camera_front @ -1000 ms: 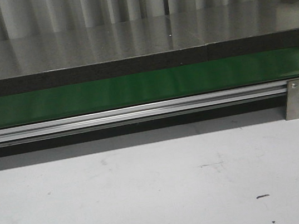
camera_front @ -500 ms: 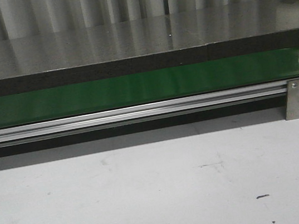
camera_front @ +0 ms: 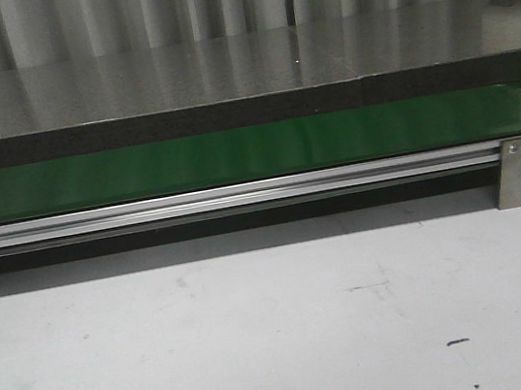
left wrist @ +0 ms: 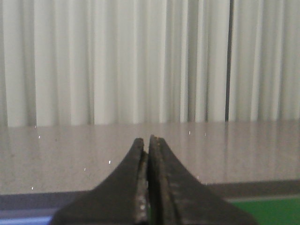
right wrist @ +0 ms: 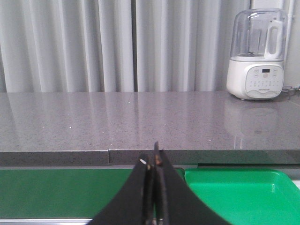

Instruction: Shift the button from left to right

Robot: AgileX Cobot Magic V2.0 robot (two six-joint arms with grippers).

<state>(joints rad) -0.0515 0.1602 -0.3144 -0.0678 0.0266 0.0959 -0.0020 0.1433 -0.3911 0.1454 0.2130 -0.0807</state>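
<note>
The button is out of view in every frame. My left gripper is shut with nothing between its dark fingers, and it faces a grey counter and pale curtains. My right gripper is shut and empty too, over the green conveyor belt beside a bright green tray. Neither gripper appears in the front view.
The front view has the green belt on an aluminium rail with a metal bracket, a grey counter behind, and white tabletop in front. A white blender stands on the counter at the right.
</note>
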